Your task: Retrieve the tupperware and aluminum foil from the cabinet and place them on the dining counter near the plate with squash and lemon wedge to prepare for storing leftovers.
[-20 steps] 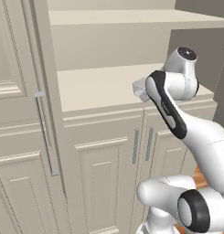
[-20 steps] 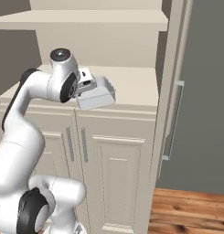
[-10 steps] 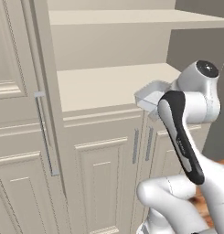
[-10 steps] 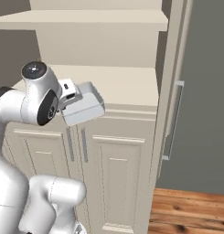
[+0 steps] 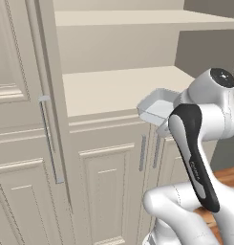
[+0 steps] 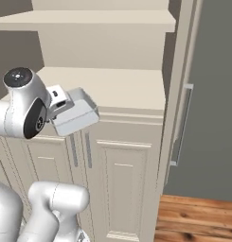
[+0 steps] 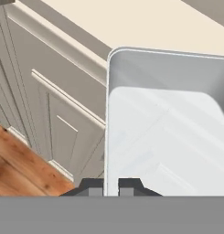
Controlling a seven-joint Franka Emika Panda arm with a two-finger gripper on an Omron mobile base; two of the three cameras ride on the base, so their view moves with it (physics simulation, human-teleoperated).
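Note:
The tupperware is a shallow, pale grey translucent container, held in the air just in front of the open cabinet's lower shelf. My gripper is shut on the container's near rim, and the tupperware stretches away from the fingertips. From the right side, the gripper holds the tupperware tilted, in front of the shelf edge. The aluminum foil, the dining counter and the plate are out of view.
The cabinet's left door stands open with its bar handle; the right door is open too. Closed lower doors sit under the shelf. An upper shelf spans above. Wood floor lies to the right.
The arm has drawn back from the shelf, bringing the tupperware out over the shelf edge and slightly lower. The elbow swung toward the base. The cabinet has not shifted.

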